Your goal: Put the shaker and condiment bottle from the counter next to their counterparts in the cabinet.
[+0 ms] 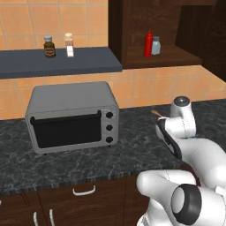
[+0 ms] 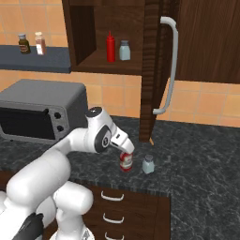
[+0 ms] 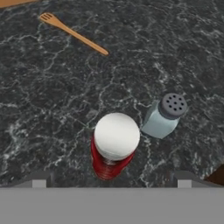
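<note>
The condiment bottle (image 2: 125, 163), stout and red with a white cap (image 3: 117, 136), stands upright on the dark marbled counter (image 2: 197, 154). The small grey-blue shaker (image 2: 148, 164) stands just to its right, close beside it in the hand view (image 3: 164, 116). My gripper (image 2: 125, 152) hangs open directly above the bottle's cap, one fingertip (image 3: 39, 180) on each side and nothing held. In the open wooden cabinet (image 2: 117, 65) the slim red squeeze bottle (image 2: 110, 47) and its grey-blue shaker (image 2: 124, 50) stand side by side on the shelf, also seen from the left as bottle (image 1: 148, 43) and shaker (image 1: 156, 45).
The cabinet door (image 2: 206, 42) stands open with a long pale handle (image 2: 171, 65). A toaster oven (image 1: 73, 117) sits on the counter to the left. A brown jar (image 1: 49, 46) and a tall shaker (image 1: 69, 45) stand on the blue-grey wall shelf (image 1: 26, 64). A wooden utensil (image 3: 74, 33) lies behind the bottle.
</note>
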Motion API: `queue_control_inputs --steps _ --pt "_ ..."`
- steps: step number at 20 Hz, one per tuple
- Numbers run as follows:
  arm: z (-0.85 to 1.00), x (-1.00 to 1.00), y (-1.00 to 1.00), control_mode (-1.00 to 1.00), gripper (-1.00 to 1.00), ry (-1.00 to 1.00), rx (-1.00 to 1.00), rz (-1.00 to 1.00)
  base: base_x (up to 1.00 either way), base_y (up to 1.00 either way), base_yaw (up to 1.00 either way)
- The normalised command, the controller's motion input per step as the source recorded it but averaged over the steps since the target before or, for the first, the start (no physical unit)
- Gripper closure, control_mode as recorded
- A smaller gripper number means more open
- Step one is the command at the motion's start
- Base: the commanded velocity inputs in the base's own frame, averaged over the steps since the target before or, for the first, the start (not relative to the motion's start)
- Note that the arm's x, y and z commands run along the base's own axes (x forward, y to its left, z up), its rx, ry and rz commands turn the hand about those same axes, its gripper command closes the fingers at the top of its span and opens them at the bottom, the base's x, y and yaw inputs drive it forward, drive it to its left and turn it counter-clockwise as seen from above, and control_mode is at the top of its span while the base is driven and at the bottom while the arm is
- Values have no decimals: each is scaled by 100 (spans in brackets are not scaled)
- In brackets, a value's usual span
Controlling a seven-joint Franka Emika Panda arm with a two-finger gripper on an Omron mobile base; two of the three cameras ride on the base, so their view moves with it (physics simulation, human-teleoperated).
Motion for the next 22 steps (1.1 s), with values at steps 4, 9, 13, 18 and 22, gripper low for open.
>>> queue_control_inputs --steps 4,9,13,18,22 --pt "-17 3 -1 -100 -100 0 0 0 0 0 0" --pt "-15 0 -3 -100 -100 0 0 0 0 0 0" --pt "-14 3 -2 -100 -100 0 0 0 0 0 0" --pt "-14 6 -1 -100 -100 0 0 0 0 0 0" --pt "-13 10 0 -100 -100 0 0 0 0 0 0"
